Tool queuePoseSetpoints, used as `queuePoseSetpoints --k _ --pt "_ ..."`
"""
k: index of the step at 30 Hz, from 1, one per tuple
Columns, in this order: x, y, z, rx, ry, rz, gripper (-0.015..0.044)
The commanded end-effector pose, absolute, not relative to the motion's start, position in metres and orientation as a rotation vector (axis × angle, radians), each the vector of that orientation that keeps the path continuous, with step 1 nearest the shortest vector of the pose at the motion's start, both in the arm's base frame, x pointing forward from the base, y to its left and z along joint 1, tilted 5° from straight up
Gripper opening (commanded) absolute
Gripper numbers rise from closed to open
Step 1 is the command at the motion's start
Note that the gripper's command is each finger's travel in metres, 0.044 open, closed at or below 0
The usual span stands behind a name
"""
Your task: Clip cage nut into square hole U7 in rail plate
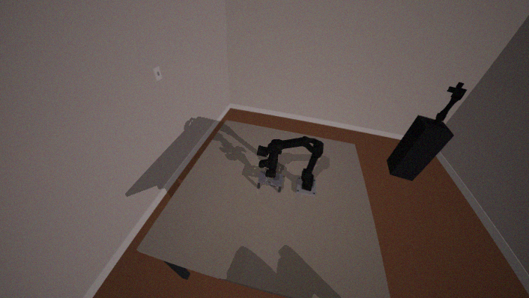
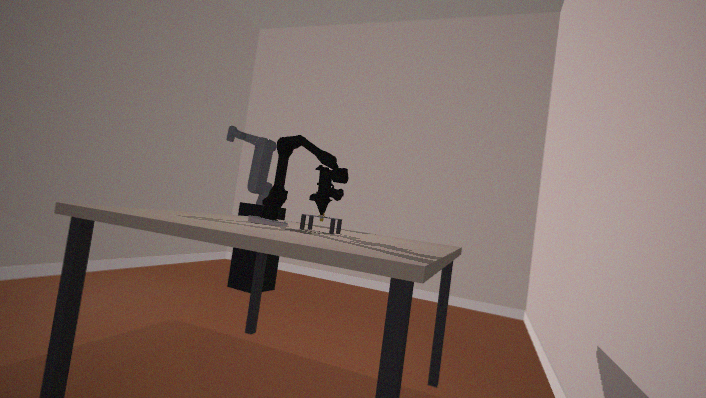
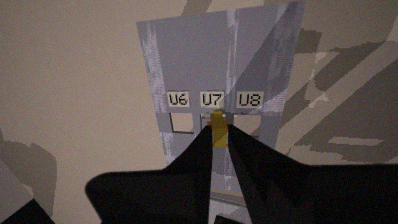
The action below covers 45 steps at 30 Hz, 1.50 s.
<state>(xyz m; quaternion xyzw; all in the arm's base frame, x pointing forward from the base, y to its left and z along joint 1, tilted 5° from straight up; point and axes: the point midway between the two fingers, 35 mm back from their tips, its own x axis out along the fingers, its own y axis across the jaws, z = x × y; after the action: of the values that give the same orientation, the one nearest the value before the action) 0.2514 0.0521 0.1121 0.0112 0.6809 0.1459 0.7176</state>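
Yellow cage nut (image 3: pixel 219 131) between the closed-in fingertips of the tool (image 1: pixel 270 176) (image 2: pixel 322 215) (image 3: pixel 218 130).

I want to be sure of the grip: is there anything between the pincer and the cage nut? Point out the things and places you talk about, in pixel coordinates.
No gap shows: the wrist view has the pincer (image 1: pixel 270 176) (image 2: pixel 321 215) (image 3: pixel 218 130) shut directly on the yellow cage nut (image 2: pixel 321 218) (image 3: pixel 219 136).

Three labels can be counted on the rail plate (image 1: pixel 271 181) (image 2: pixel 320 216) (image 3: pixel 190 60), and one square hole is seen beside each, making three. One yellow nut (image 2: pixel 321 218) (image 3: pixel 219 132) is held between two fingers. Four legs are shown under the rail plate, and four under the table (image 1: pixel 337 232) (image 2: pixel 250 243). One black arm (image 1: pixel 296 143) (image 2: pixel 282 167) is mounted on the table. One outlet (image 1: pixel 158 73) is seen on a wall.
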Motion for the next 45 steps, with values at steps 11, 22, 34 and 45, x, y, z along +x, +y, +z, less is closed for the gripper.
queuePoseSetpoints --k 11,22,34,45 --pt "0.2517 0.0530 0.1121 0.005 1.504 0.295 0.0033" --pt "0.2516 0.0538 0.1121 -0.009 1.503 0.279 0.0033" --pt "0.2513 0.0553 0.1116 -0.033 1.502 0.253 0.0033" --pt "0.2513 0.0558 0.1114 -0.042 1.501 0.243 0.0033"
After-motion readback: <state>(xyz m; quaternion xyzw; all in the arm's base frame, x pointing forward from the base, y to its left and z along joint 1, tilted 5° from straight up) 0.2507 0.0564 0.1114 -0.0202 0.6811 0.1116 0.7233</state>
